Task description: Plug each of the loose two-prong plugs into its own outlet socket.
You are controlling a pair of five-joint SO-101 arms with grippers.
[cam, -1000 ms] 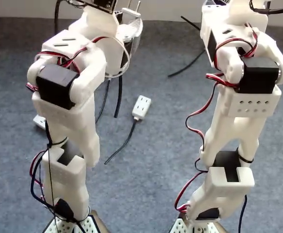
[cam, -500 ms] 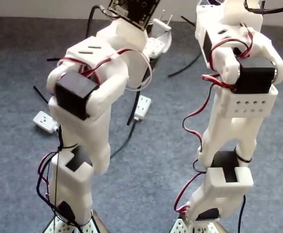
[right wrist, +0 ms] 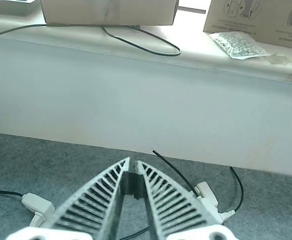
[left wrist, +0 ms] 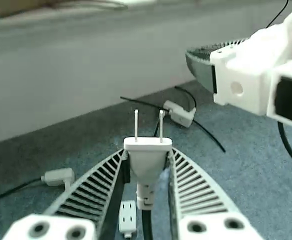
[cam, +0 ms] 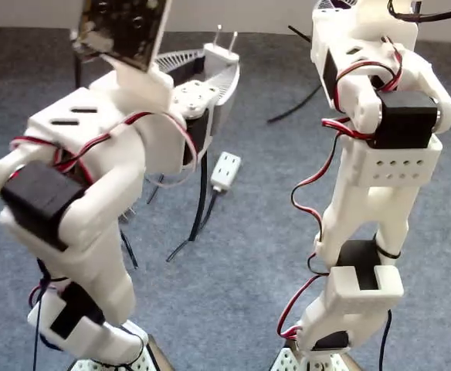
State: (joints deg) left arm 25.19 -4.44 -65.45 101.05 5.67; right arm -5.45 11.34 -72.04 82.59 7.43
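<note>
Clamping the white two-prong plug point(left wrist: 147, 160) by its body in the jaws of the left gripper point(left wrist: 147, 152), raised above the outlet socket point(cam: 225, 170). Pointing prongs and long axis upward, straight out past the jaw tips. Pressing the jaws of the right gripper point(right wrist: 131, 164) together tip to tip. Standing over a grey carpeted tabletop point(cam: 249, 255) strewn with black cords point(cam: 295, 107), facing a pale wall point(right wrist: 136, 100).

The plug point(left wrist: 147, 160) sits between the fingers of the left gripper point(left wrist: 147, 151), above the carpet point(cam: 249, 255), where the outlet socket point(cam: 225, 170) lies between the two arms, while a second plug point(left wrist: 180, 112) and a third plug point(left wrist: 59, 176) lie nearer the wall point(left wrist: 86, 75).
</note>
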